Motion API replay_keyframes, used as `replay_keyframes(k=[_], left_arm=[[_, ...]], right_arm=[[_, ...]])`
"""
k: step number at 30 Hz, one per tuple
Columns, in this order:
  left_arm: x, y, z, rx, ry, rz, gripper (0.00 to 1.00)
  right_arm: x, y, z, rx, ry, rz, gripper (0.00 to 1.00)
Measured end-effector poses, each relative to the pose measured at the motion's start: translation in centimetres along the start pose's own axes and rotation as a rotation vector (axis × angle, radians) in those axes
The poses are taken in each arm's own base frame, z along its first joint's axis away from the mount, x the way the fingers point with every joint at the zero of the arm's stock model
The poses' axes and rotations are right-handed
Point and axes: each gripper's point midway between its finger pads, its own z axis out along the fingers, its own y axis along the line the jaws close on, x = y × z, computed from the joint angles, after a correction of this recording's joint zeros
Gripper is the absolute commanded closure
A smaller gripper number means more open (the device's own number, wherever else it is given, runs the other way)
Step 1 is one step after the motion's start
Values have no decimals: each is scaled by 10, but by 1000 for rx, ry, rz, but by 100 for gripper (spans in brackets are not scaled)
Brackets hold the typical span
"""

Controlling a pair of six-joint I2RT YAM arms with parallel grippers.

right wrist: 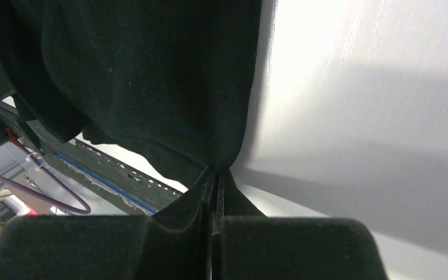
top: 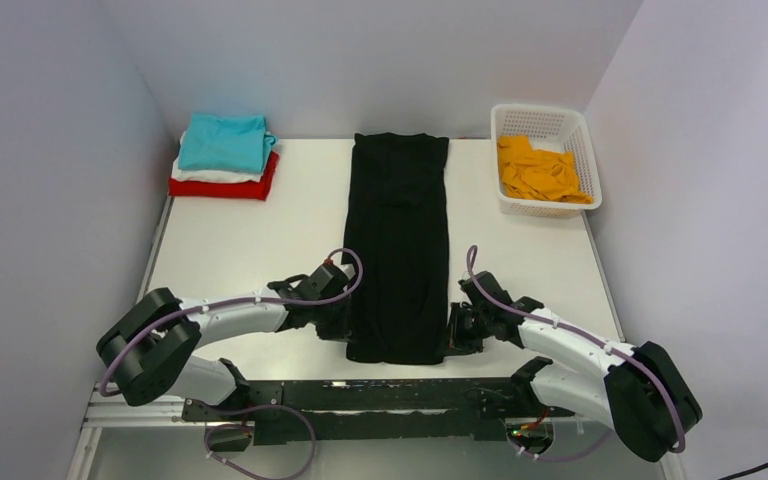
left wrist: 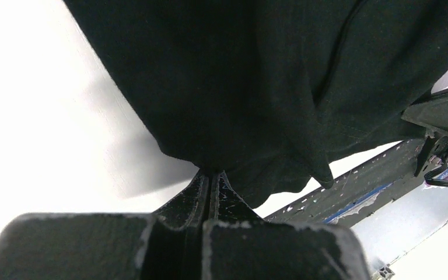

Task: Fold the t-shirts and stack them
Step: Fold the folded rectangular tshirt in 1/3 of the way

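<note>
The black t-shirt (top: 398, 240) is laid as a long narrow strip down the middle of the surface (top: 240, 240). Its near left corner is pinched between the left fingers (left wrist: 203, 185), which are pressed together on the cloth. Its near right corner is clamped likewise by the right fingers (right wrist: 207, 185). A stack of teal, white and red t-shirts (top: 225, 158) is placed at the far left. An orange t-shirt (top: 540, 172) is contained in the basket (top: 545, 207) at the far right.

table (top: 230, 250) | black t-shirt (top: 398, 250) — red t-shirt (top: 215, 188) (stack's bottom) | basket (top: 550, 207)
</note>
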Motion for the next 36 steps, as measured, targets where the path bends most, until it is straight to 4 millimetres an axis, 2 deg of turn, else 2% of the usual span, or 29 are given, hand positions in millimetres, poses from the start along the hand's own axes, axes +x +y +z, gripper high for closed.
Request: replay_keyframes(k=[5, 13, 21, 25, 29, 33, 36], left_arm=[[3, 1, -2, -10, 11, 5, 100], [18, 17, -14, -62, 42, 15, 100], [41, 10, -20, 22, 110, 68, 100], [46, 7, -24, 36, 126, 91, 100], [38, -7, -34, 75, 105, 114, 100], [14, -30, -47, 121, 52, 143, 100], [-8, -37, -53, 138, 3, 139, 100]], right_arm=[[4, -4, -3, 20, 19, -11, 100], [14, -10, -13, 39, 39, -26, 100], [22, 13, -23, -86, 66, -53, 100], [24, 23, -30, -136, 72, -68, 100], [18, 34, -39, -159, 52, -90, 100], [2, 53, -54, -175, -2, -126, 100], [-15, 65, -63, -179, -55, -150, 100]])
